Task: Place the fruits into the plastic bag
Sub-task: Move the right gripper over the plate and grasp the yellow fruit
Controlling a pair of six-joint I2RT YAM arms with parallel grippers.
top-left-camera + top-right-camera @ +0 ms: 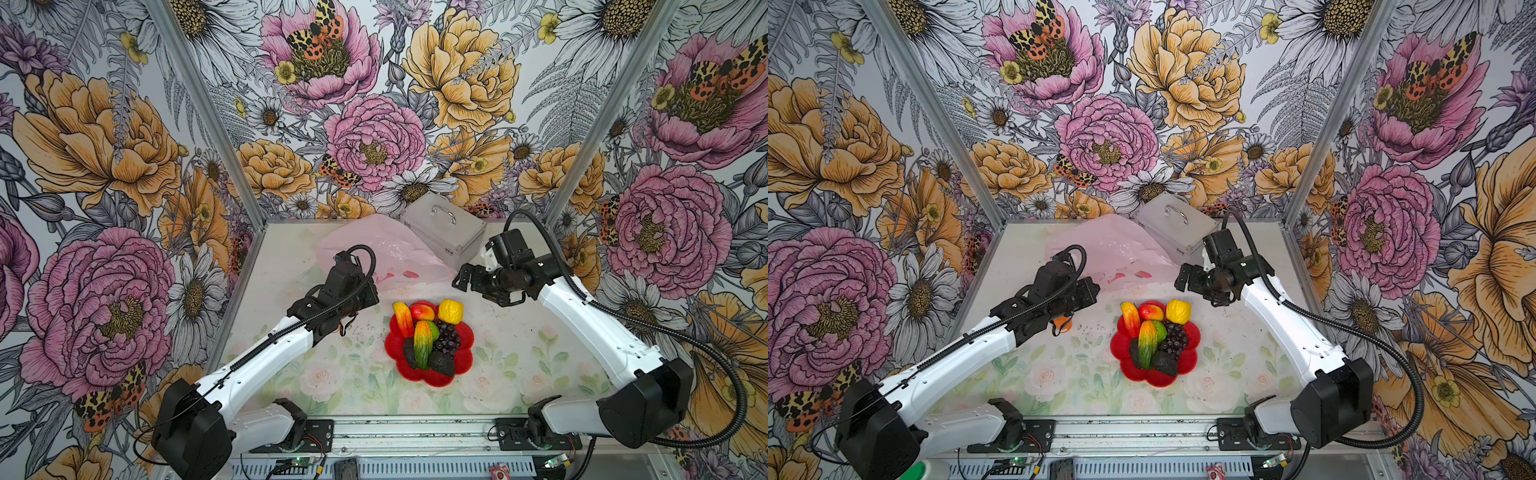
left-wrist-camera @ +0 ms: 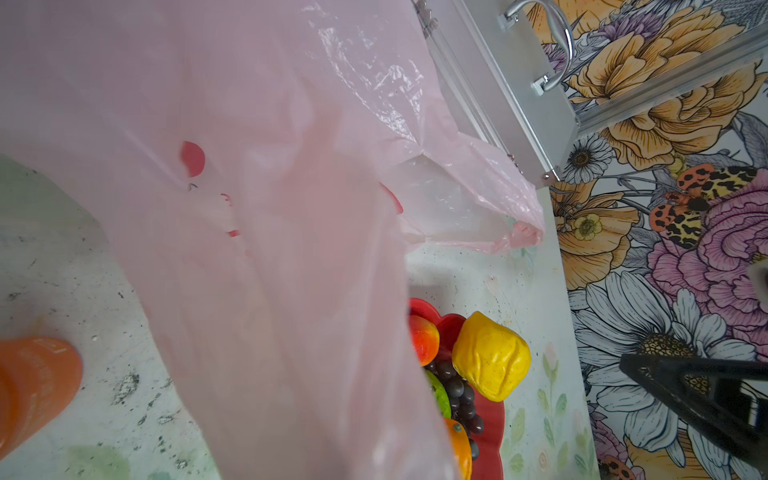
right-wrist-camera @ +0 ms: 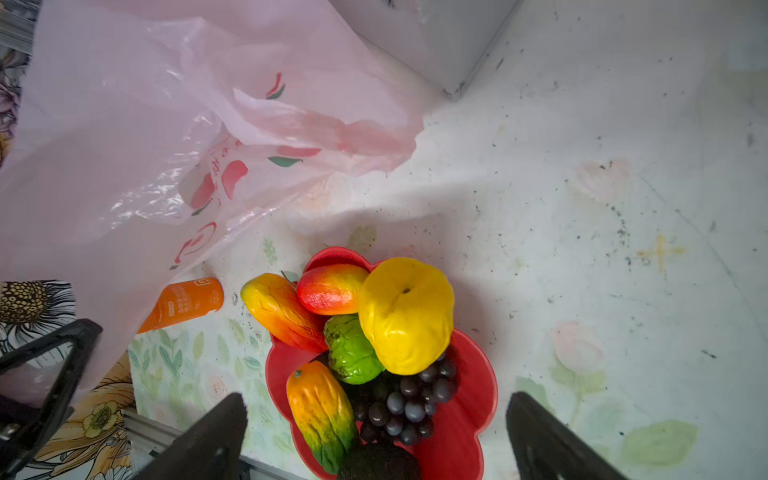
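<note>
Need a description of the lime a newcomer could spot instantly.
Find the red flower-shaped plastic plate in the middle of the table. In its pile, wedged between the yellow lemon, the dark purple grapes and a yellow-orange-green mango, sits the small wrinkled green lime. It is the only all-green fruit there.

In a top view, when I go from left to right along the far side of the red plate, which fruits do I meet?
Yellow-orange mango → red-yellow peach → yellow lemon.

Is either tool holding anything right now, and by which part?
Left tool pinches the plastic bag by its near edge; right tool is open, holding nothing.
</note>
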